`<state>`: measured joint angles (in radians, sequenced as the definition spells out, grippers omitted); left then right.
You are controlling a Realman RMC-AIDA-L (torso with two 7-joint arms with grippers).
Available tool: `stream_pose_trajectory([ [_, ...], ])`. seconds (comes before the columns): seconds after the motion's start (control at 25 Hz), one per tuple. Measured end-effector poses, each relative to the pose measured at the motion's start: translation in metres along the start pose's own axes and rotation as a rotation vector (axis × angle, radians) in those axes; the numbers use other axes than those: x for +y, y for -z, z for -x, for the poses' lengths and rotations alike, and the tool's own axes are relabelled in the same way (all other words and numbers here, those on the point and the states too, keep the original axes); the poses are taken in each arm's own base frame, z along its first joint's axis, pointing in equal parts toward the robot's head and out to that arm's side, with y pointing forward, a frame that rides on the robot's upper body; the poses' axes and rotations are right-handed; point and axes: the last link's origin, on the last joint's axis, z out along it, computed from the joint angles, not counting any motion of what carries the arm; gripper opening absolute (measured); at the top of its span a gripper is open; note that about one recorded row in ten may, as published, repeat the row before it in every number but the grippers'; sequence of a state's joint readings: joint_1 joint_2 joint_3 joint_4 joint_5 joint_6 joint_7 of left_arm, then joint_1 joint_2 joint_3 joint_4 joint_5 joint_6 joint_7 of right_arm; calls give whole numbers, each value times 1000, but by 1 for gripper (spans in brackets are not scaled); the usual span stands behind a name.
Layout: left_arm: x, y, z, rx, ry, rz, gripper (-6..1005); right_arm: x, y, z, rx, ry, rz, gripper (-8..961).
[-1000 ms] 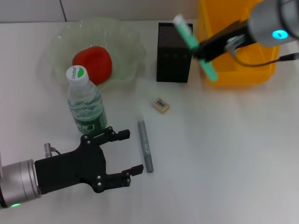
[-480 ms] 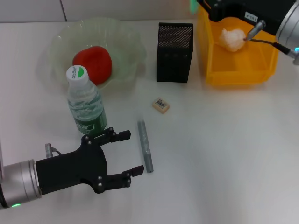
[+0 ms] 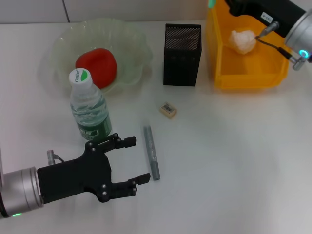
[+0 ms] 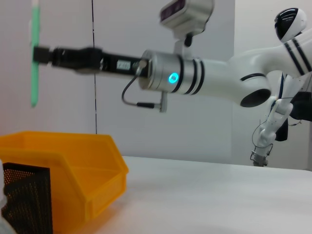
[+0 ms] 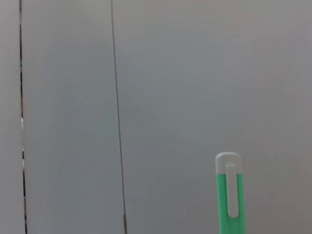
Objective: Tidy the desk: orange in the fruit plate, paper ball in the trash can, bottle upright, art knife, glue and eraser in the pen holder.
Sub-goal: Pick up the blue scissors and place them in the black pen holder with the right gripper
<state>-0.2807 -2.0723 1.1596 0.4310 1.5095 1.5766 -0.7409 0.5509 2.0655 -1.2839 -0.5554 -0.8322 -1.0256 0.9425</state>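
The right hand point(image 4: 41, 54) was raised well above the table, at the far right behind the yellow bin, its fingers clamped on a green art knife point(image 4: 35, 53) that it held upright in the air. The right wrist view showed only the knife's capped end point(image 5: 229, 192) against a pale wall. Under that arm, the yellow bin point(image 3: 219, 58) serving as trash can held the white paper ball point(image 3: 243, 40). Just beside the bin stood the black mesh pen holder point(image 3: 182, 48).

The left hand point(image 3: 127, 161) rested low at the near left of the table point(image 3: 234, 161), its fingers spread apart around nothing. Just off its fingertips lay a grey stick point(image 3: 151, 152), lengthwise on the table. The bottle point(image 3: 89, 107) stood upright right behind the hand, green label and white cap up. The eraser point(image 3: 168, 109) lay between the stick and the pen holder. Farther back, the orange point(image 3: 96, 66) sat in the clear fruit plate point(image 3: 131, 44).
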Motion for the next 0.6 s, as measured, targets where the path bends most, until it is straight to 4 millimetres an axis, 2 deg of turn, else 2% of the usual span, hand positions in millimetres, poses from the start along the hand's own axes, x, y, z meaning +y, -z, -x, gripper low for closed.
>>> stream_pose_trajectory([
  [0.16,-1,0,0,0,-1,0,815,1,-13,-13,73,-36,19,169],
  [0.6,-1,-1,-1,1,-5,3,814,9,-26,-31,232,-48,37,189],
])
